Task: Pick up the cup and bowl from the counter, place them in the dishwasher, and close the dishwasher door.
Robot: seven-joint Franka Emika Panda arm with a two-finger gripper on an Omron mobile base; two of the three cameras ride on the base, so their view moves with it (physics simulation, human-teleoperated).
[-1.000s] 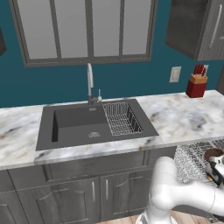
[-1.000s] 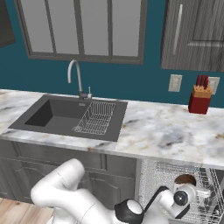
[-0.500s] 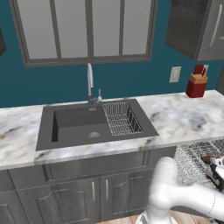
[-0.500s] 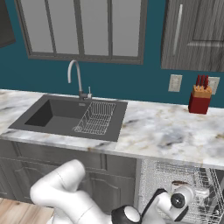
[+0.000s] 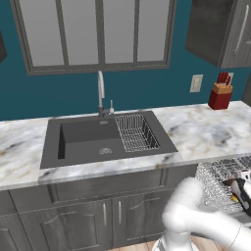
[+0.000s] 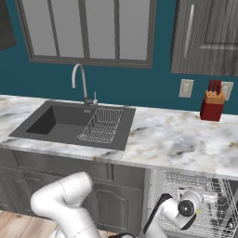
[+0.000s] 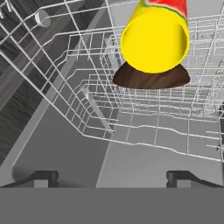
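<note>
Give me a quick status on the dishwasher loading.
Gripper open, holding nothing. Cup and bowl inside dishwasher rack. Door not yet closed.

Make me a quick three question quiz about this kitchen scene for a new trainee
1. True or false: the cup is in the wire rack of the dishwasher.
2. What lies directly beside the cup? A) knife block B) bowl C) faucet
3. Fill in: the gripper jaws are ____.

Key: 1 true; 2 B, the dark brown bowl touches the cup in the hand view; 3 open, holding nothing.
</note>
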